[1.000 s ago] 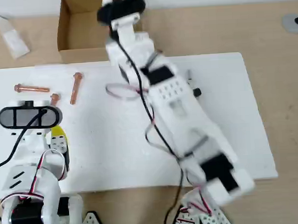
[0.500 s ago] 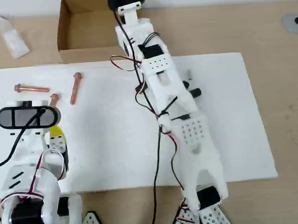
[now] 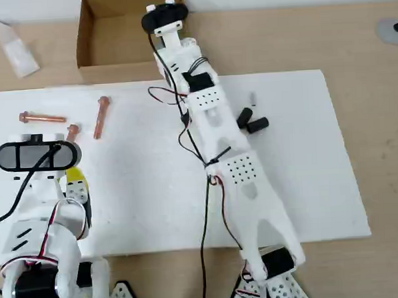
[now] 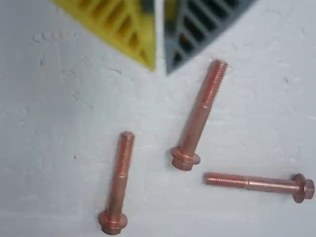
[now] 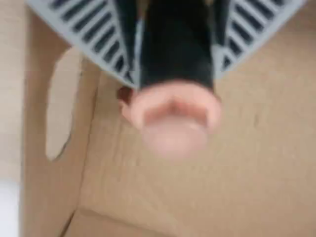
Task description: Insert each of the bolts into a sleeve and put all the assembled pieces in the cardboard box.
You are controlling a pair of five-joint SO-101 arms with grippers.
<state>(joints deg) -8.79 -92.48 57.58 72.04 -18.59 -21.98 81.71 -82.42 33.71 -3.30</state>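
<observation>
Progress looks early. The right hand [image 5: 175, 69] is clenched on one sleeved bolt [image 5: 173, 116] and holds it over the open box [image 5: 237, 163], so another piece seems about to be dropped in. At least one piece already seems to lie inside.

Three bare bolts are left on the white mat [image 3: 141, 192] on the table [image 3: 370, 100], just under the left hand [image 4: 159, 59]. Its yellow and grey fingers are pressed almost together with nothing between them. Two loose sleeves [image 3: 244, 116] [image 3: 257, 124] lie touching each other beside the right arm, well apart from the bolts. A third sleeve, if there is one, may be hidden by the arm. So three insertions and three more drops seem to remain.

The held piece appears to hang near upright, its long axis running out past the fingertips, the copper head lowest and facing the box floor.

Seen from above, the far-left bolt [image 3: 42, 118] lies crosswise with its head outward. The next bolt [image 3: 101, 116] points its head toward the box. The last bolt [image 3: 72, 132] is partly hidden under the left arm.
</observation>
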